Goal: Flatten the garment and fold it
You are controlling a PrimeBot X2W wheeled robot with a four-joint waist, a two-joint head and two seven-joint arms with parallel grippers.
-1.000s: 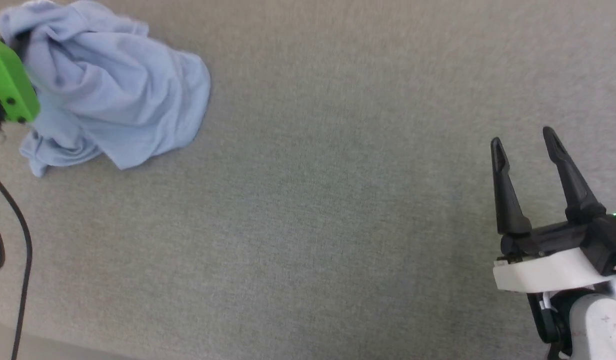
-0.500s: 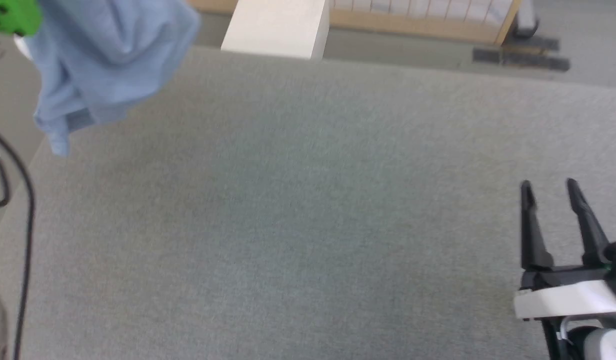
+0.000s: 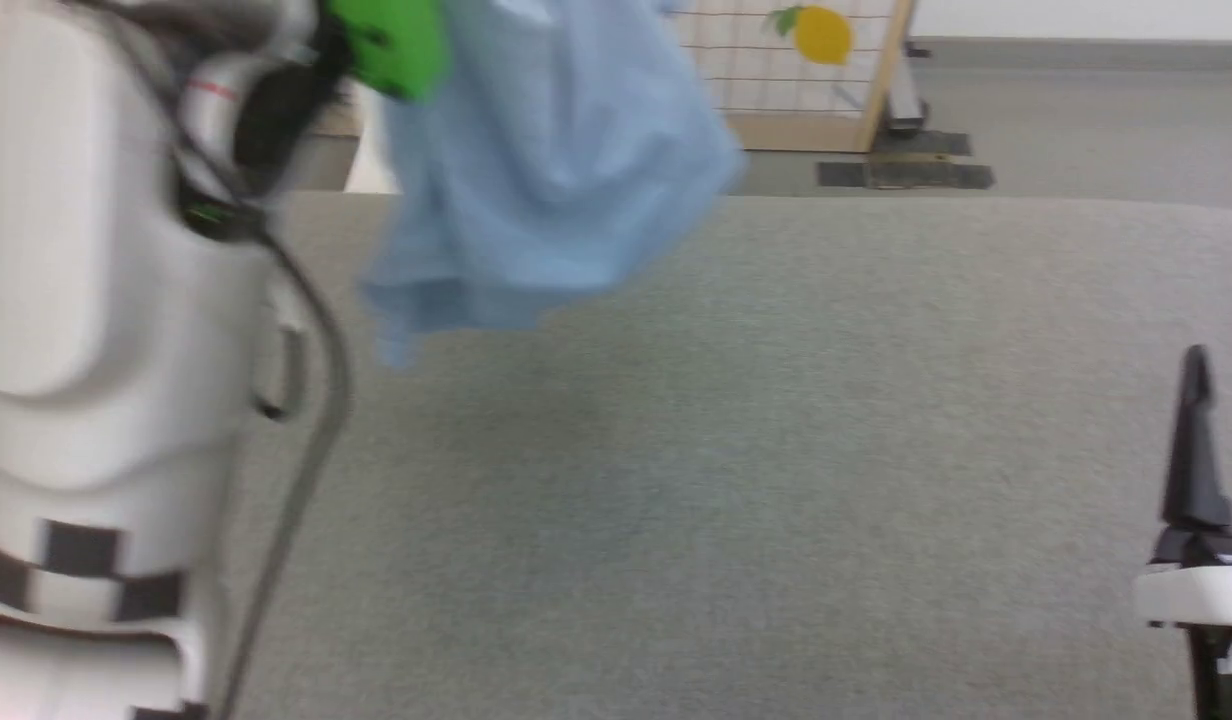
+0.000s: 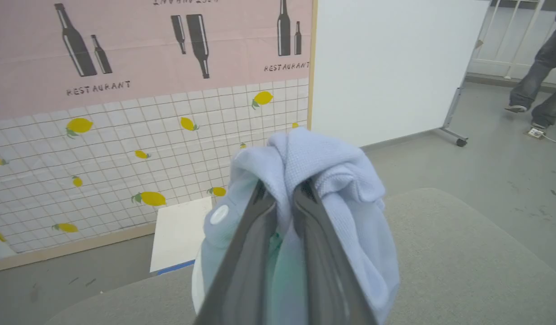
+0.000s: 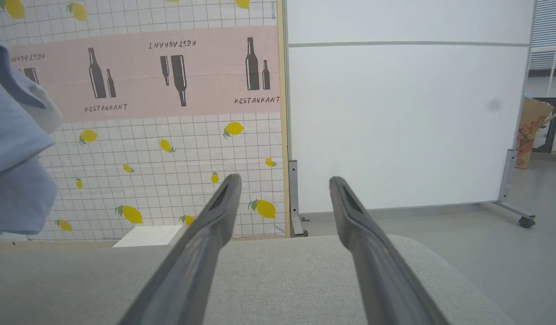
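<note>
The garment (image 3: 551, 160), a light blue shirt of soft cloth, hangs bunched in the air above the far left part of the grey table (image 3: 776, 450). My left gripper (image 4: 284, 189) is shut on a wad of it, and the cloth drapes over both fingers. A small white button (image 4: 219, 214) shows on a fold beside the left finger. The garment's edge (image 5: 16, 149) also hangs at the left of the right wrist view. My right gripper (image 5: 284, 181) stands open over the table's right side with nothing between its fingers. One of its fingers (image 3: 1194, 440) shows at the right edge of the head view.
My pale left arm (image 3: 96, 300) and its cable stand at the left. Beyond the table are a wall panel with lemons and bottles (image 4: 124, 113), a wheeled whiteboard (image 5: 404, 126), a white box (image 4: 181, 232) on the floor and a person's legs (image 4: 537, 67).
My left gripper has lifted the garment off the table, and it now hangs in the air. The head camera has tilted up and turned. The right gripper stays open.
</note>
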